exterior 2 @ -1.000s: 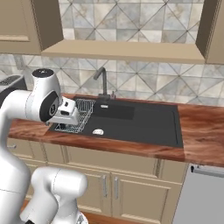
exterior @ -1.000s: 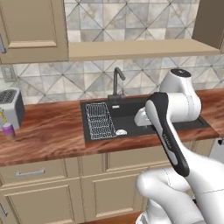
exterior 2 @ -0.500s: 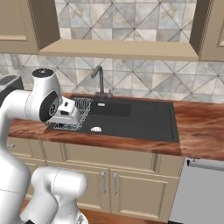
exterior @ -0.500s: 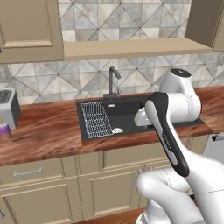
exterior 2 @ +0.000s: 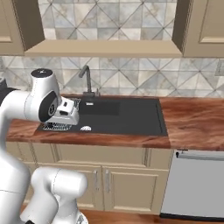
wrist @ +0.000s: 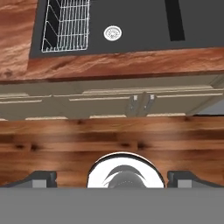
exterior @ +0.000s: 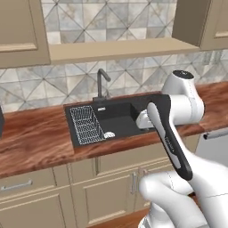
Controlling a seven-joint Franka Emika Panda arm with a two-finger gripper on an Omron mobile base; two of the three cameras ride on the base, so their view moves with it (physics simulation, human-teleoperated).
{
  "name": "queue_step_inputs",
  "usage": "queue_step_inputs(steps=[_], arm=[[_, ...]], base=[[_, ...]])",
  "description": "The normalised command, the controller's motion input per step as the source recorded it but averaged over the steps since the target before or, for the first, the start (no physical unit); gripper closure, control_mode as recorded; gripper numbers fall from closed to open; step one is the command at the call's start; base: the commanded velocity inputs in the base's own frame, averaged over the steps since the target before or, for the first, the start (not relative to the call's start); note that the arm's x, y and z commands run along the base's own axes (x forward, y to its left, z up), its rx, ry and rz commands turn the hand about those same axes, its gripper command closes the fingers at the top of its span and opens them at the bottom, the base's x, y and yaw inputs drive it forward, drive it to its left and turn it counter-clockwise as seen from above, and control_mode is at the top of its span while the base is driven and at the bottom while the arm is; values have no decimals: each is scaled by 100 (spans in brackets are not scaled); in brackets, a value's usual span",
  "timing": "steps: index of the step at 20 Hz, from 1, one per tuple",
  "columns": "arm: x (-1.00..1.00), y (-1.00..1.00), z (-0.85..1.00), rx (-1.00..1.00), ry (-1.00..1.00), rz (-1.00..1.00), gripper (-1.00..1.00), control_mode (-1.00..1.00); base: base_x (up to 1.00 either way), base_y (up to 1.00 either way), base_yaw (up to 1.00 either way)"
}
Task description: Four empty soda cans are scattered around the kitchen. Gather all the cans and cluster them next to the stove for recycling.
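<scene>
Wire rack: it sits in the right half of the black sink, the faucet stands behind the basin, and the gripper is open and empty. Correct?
Not quite. The wire rack sits in the left half of the black sink, as the left base view shows. The faucet does stand behind the basin, and the gripper is open and empty in the hand view.

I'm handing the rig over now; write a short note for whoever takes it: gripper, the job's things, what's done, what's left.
Gripper: open, empty, held above the wooden floor in front of the cabinets.
Black sink with wire rack sits in the brown wooden counter ahead; steel dishwasher to the right.
No soda cans or stove appear in these frames.
Done: nothing confirmable.
Left: find all four cans and cluster them beside the stove.
</scene>
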Motion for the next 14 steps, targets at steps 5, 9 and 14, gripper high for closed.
queue_step_inputs(steps=[5,9,14], arm=[[0,0,0,0,0,0,-100,100],[0,0,0,0,0,0,-100,100],[0,0,0,0,0,0,-100,100]], base=[[-1,0,-38],[0,0,-41],[-1,0,-40]])
